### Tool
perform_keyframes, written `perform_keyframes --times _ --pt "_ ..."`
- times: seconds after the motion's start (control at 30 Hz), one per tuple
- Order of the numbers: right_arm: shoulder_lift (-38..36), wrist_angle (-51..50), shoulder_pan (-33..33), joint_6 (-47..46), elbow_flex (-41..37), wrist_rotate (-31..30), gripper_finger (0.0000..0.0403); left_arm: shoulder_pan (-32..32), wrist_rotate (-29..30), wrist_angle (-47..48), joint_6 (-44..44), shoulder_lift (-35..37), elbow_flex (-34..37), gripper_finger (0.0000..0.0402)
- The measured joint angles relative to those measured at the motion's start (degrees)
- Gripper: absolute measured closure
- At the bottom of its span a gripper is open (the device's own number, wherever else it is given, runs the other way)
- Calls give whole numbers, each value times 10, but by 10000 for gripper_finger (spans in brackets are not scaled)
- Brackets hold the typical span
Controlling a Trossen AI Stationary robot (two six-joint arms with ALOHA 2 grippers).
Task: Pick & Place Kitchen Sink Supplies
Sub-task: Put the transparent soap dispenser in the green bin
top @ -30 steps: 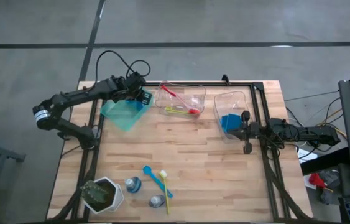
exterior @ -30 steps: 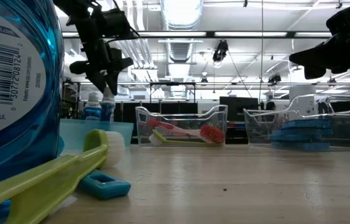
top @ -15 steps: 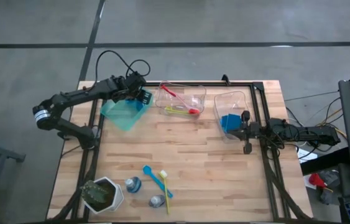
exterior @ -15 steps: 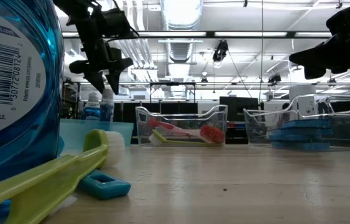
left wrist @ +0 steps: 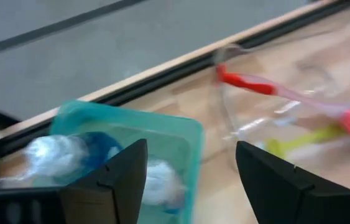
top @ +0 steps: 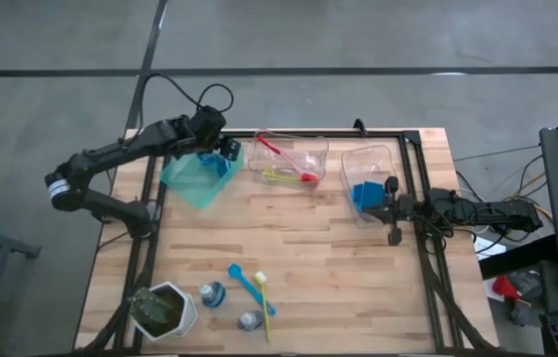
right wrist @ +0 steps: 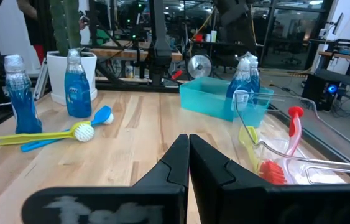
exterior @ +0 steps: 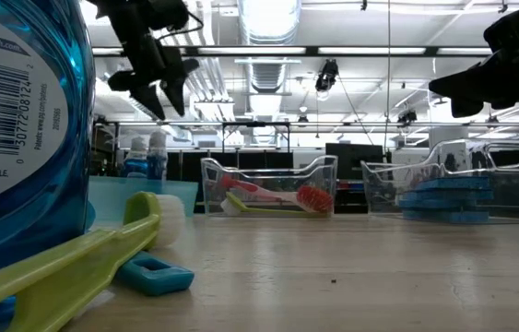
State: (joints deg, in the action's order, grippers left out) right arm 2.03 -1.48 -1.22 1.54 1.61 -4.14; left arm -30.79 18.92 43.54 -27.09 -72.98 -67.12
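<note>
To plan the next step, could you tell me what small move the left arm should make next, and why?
Probably swing the left end effector, open and empty above the teal bin, toward the bottles standing by the plant pot.

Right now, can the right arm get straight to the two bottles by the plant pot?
Probably yes. The right gripper waits shut at the table's right edge; bare wood lies between it and the bottles, with only two brushes lying beside them.
</note>
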Motion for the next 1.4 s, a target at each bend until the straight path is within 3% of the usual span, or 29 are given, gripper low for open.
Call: perform_keyframes --times 0.33,0.73,1.03,1.4 --pt "0 0 0 0 0 0 394 78 -63 1 44 72 -4 165" --pt "0 0 0 0 0 0 394 252 -124 1 79 111 -2 165" --pt "0 0 0 0 0 0 394 407 -124 -3 60 86 -2 165" --pt "0 0 0 0 0 0 394 547 -108 -40 -72 56 -1 165"
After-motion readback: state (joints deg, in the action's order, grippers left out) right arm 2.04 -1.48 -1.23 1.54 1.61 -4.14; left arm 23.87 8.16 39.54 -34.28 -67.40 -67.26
